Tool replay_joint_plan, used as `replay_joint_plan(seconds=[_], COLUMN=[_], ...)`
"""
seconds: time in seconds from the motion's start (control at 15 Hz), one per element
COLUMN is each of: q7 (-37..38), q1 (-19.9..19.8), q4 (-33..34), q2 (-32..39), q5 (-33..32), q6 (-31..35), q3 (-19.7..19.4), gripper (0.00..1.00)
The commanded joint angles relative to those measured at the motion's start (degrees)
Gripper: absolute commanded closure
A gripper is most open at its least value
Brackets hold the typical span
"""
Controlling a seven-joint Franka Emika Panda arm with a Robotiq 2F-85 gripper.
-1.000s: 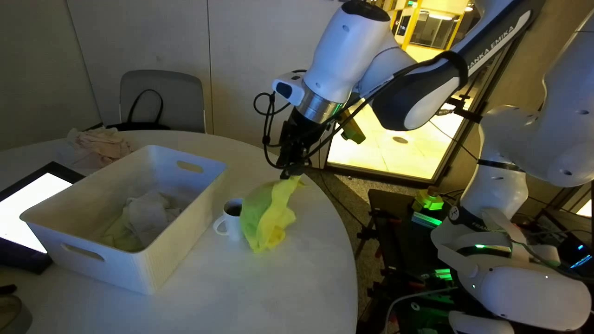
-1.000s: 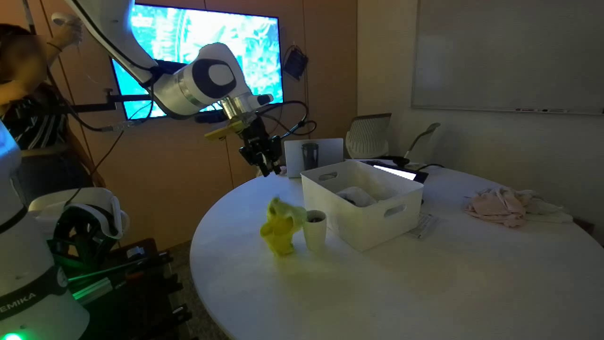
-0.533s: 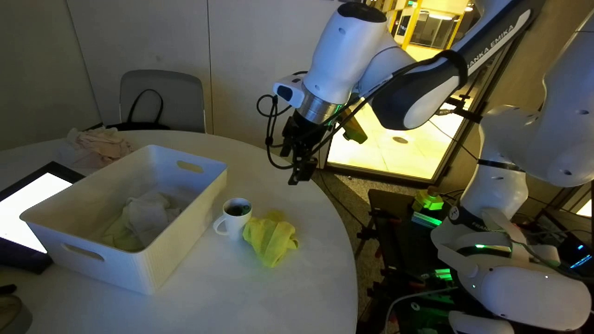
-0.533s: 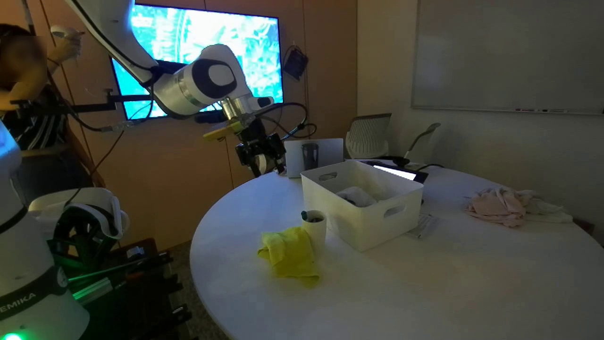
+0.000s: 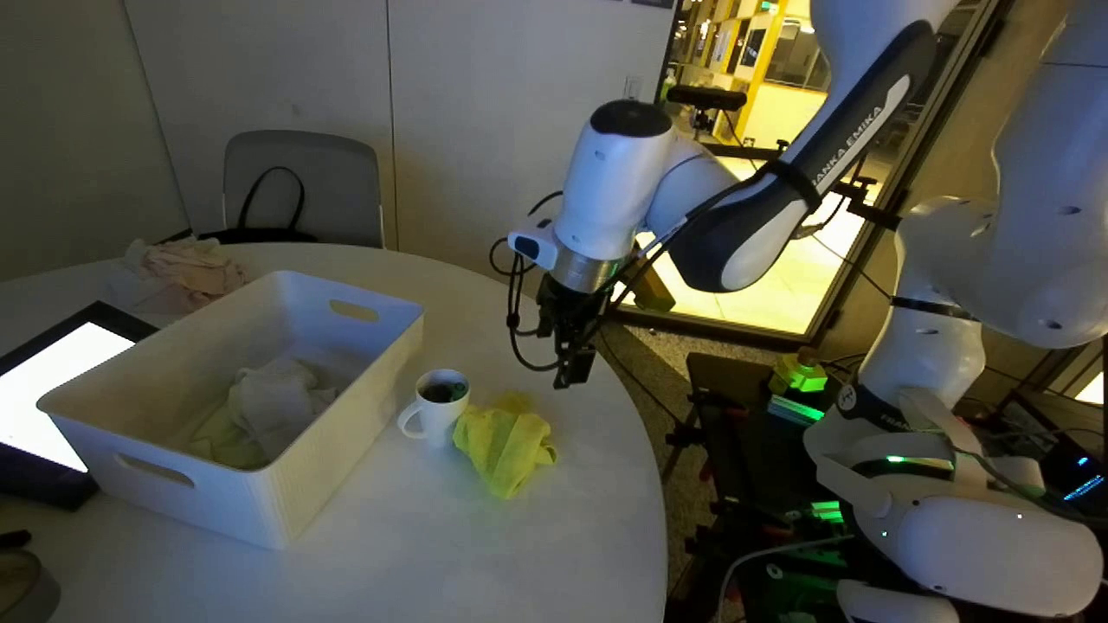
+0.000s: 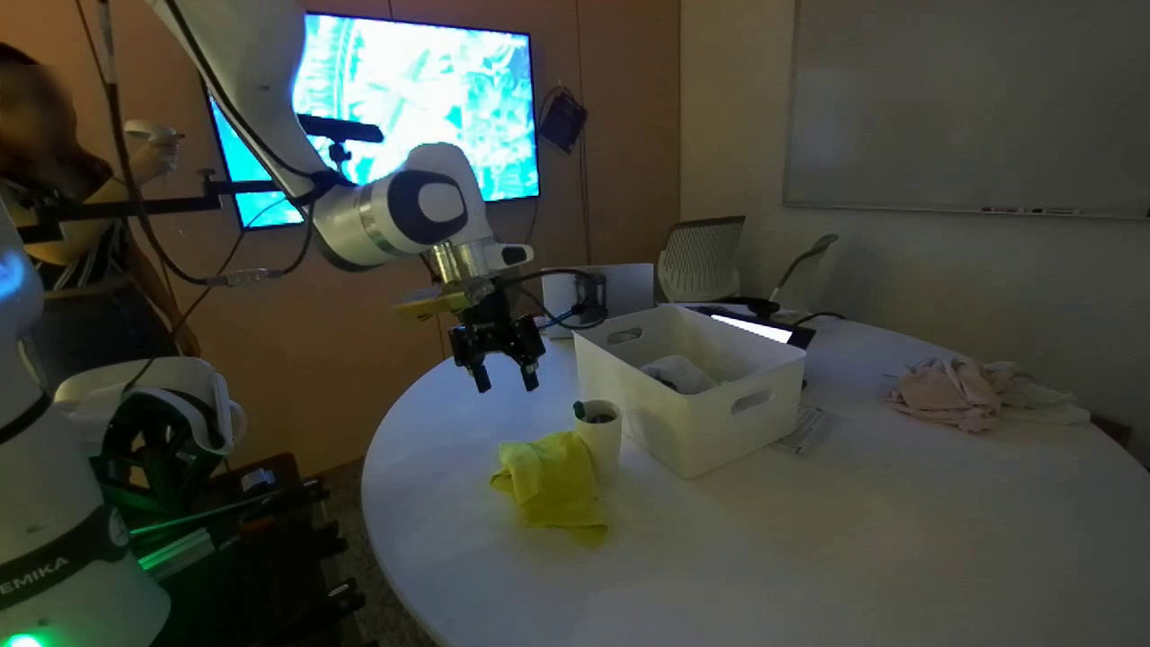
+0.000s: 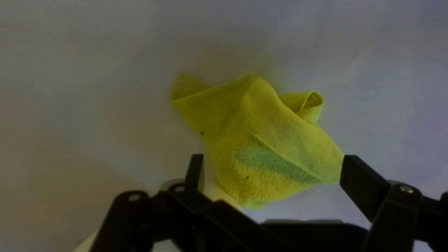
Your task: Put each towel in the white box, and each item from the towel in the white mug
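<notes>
Hovering higher than the white mug [image 6: 597, 447], the gripper [image 6: 508, 385] is spread wide; beside the mug, opposite the white box [image 6: 687, 440], the yellow towel [image 6: 550, 482] is crumpled, with open room toward the table edge [image 5: 645, 450]

- room from above between gripper [image 6: 508, 381] and towel [image 6: 546, 490]; jaws wide apart, space between
- mug [image 5: 446, 422] just beside towel, blocks that side; touching or not, can't tell
- box [image 5: 346, 433] wall past mug, narrow gap between
- box top uncovered, reach-in from above over rim
- tablet [image 5: 52, 389] near box's side away from mug, obstacle there
- room over table [image 6: 440, 476] on towel's side away from mug
</notes>
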Motion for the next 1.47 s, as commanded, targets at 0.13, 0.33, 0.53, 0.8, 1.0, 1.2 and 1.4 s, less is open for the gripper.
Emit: replay_joint_plan(seconds=[0.13,0.33,0.53,0.8,1.0,1.2,1.4], q7=[0.72,-0.85,-2.44,-3.33,-3.12,-1.54,1.46], q1=[1.2,1.45,1.58,2.97,4.92,4.59,5.83], q4=[3.6,4.92,5.54,6.18,6.22,5.91,6.54], q2=[10.59,14.07,16.8,20.19,21.51,22.6,23.87], q5=[-3.91,-3.42,-2.77,-2.54,-2.25,-3.11,-2.68], q6=[4.53,6.38,9.48,12.92,13.7,14.76,16.18], q3=[-2.79,-4.31,-5.2,-5.83,-6.28,-4.59,-4.97], gripper=[0.0,0.0,0.0,0.0,0.0,0.0,0.0])
